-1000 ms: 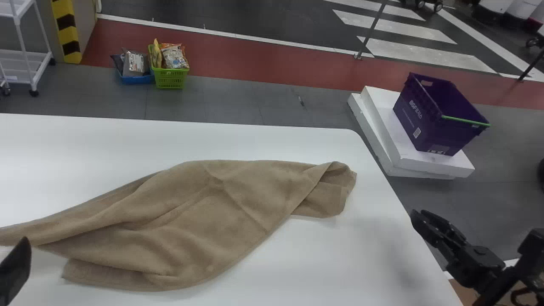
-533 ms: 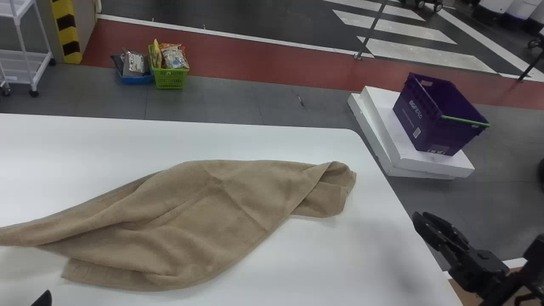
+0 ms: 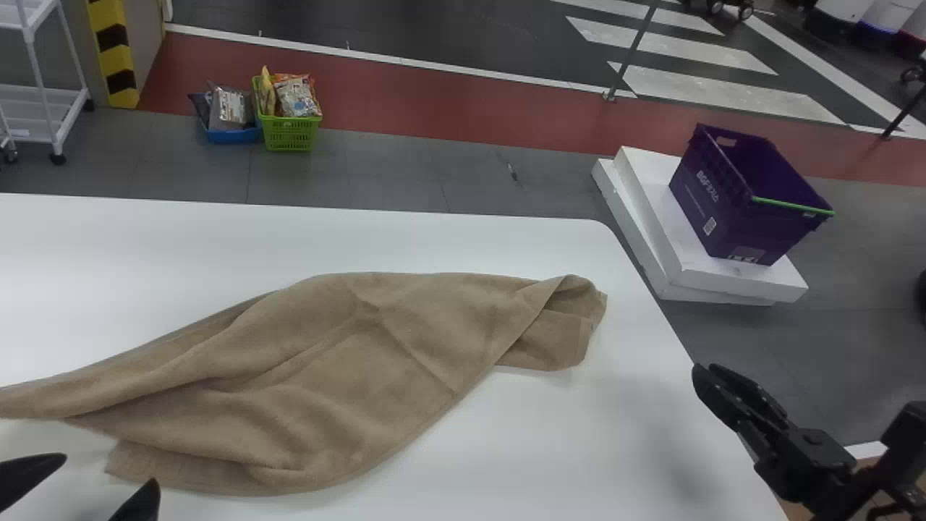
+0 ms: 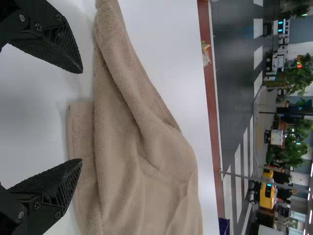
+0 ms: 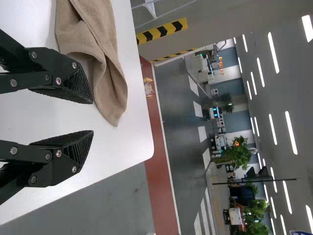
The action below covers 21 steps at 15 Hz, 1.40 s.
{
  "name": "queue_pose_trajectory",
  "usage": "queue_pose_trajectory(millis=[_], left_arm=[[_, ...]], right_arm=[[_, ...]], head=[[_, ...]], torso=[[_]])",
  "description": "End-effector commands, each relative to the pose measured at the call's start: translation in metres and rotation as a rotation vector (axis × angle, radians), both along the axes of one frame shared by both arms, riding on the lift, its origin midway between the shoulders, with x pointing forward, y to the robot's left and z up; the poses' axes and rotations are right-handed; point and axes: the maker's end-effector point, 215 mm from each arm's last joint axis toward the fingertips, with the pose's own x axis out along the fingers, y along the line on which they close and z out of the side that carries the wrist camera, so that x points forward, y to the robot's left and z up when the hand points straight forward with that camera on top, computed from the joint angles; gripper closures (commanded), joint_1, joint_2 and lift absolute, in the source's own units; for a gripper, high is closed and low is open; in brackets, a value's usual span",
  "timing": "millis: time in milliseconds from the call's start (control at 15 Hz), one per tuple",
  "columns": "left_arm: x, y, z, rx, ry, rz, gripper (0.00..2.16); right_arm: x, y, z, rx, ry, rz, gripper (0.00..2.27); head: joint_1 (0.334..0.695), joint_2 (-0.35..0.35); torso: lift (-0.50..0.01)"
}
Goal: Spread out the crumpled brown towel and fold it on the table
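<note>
The rumpled towel [image 3: 362,362] is being borne by the counter [image 3: 579,449]; the left hand [image 3: 108,469] is being held spread near it, the right hand [image 3: 704,367] less widely spread

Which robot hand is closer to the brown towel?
Left. The left gripper is at the near left corner of the towel; the right gripper farther off, by the right edge of the table.

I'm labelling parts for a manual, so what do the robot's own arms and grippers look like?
The left gripper and right gripper are both black, each with two wedge-shaped fingers, ridged on the slanted faces near the tips and fitted with small silvery screws. The right arm is black too, built of chunky, jointed segments.
</note>
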Motion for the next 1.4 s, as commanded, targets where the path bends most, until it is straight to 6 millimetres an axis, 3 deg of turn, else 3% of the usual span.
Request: queue_pose_trajectory(millis=[0,133,400,1133,1200,1333], left_arm=[[0.006,-0.012,-0.003,0.003,0.005,-0.006,0.20],[0.013,-0.019,0.001,-0.004,0.004,-0.005,0.21],[0.011,-0.021,-0.020,0.035,0.089,0.016,0.21],[0.019,-0.019,-0.024,0.073,0.107,0.036,0.30],[0.020,-0.018,-0.025,0.077,0.108,0.037,0.34],[0.013,-0.016,-0.034,0.099,0.139,0.038,0.70]], right_arm=[[0.000,0.001,0.000,0.001,-0.003,0.002,0.77],[-0.001,0.001,0.000,0.003,-0.003,0.001,0.77],[0.001,0.003,0.000,0.000,-0.008,0.005,0.77],[0.001,0.002,-0.001,-0.011,-0.016,0.005,0.77],[0.000,0.002,-0.001,-0.011,-0.014,0.007,0.77],[0.000,0.002,-0.001,-0.011,-0.015,0.008,0.77]], head=[[0.695,-0.350],[0.695,-0.350],[0.695,-0.350],[0.695,-0.350],[0.695,-0.350],[0.695,-0.350]], torso=[[-0.127],[-0.127],[-0.127],[-0.127],[-0.127],[-0.127]])
